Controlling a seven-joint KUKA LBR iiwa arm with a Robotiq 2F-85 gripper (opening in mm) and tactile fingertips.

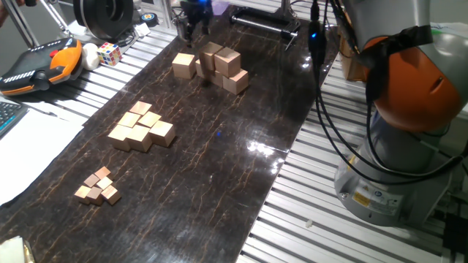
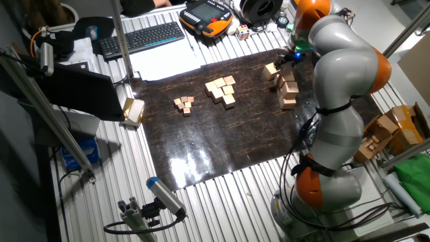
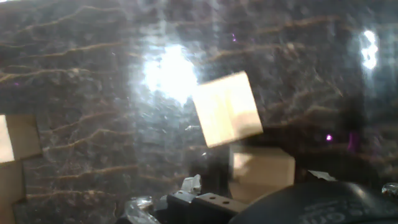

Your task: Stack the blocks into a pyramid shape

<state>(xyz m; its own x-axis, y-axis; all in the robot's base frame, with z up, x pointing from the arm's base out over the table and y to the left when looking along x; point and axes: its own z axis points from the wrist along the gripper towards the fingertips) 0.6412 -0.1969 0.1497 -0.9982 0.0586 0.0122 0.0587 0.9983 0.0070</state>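
Observation:
Several large tan blocks lie at the far end of the dark mat. One block sits alone, just left of a tight cluster in which some cubes rest on others. My gripper hovers above the mat just beyond the lone block, its dark fingers apart and holding nothing. The hand view looks down on a tilted block, with another below it and more blocks at the left edge. The fingers show in part along the bottom of that view.
Medium tan cubes are grouped mid-mat, and tiny cubes lie nearer the front. A Rubik's cube, an orange pendant and a keyboard sit off the mat. The robot base stands at the right.

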